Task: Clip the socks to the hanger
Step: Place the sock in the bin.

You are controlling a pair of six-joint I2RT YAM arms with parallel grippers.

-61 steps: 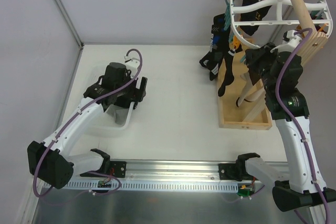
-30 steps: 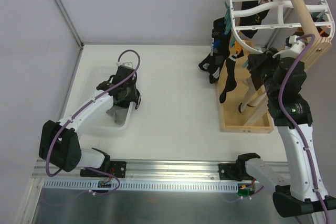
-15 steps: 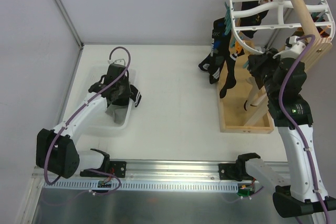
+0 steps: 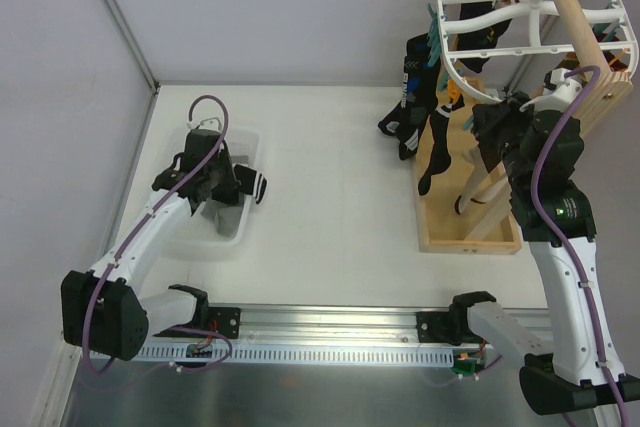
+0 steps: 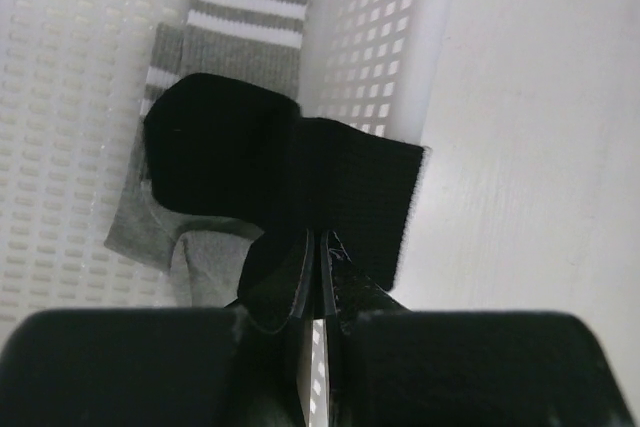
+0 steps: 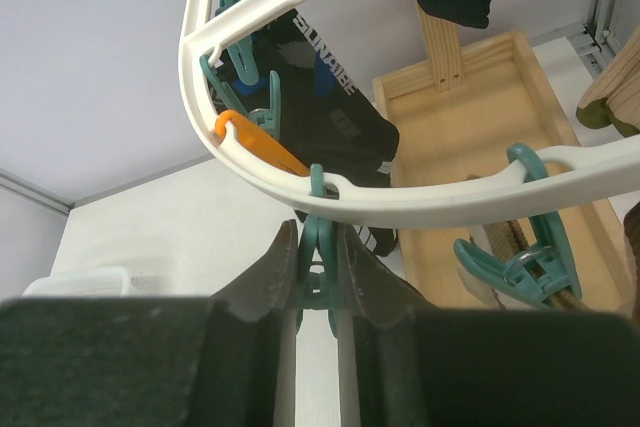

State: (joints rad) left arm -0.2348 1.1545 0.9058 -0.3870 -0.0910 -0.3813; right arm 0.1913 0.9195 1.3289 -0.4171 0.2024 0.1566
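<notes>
Top external: shows the left gripper [image 4: 240, 187] above the white mesh basket [image 4: 210, 244], clamped on a black sock [image 4: 256, 188] with white stripes at its cuff, well apart from the hanger [image 4: 441, 17]; shows the right gripper [image 4: 485, 107] up at the near rim of that hanger, beside socks [image 4: 412, 107] already hanging over the wooden stand [image 4: 468, 227].

Left wrist: shows the fingers drawn tight on a fold of the black sock, most of it bunched ahead of the tips; below it, a grey sock [image 5: 245, 7] with white stripes lying in the basket; looks a thin bite, so lift slowly, clear of the basket wall, and offer a cuff edge to the peg, not the bunch.

Right wrist: shows the fingers squeezed onto a teal peg [image 6: 318, 247] hanging under the white rim, with an orange peg [image 6: 255, 142] just beside it on the left; cannot tell from here whether the peg's mouth gapes; squeeze firmly, steady the frame against swinging, bring the sock edge deep into the mouth; release the peg first, the sock second.
</notes>
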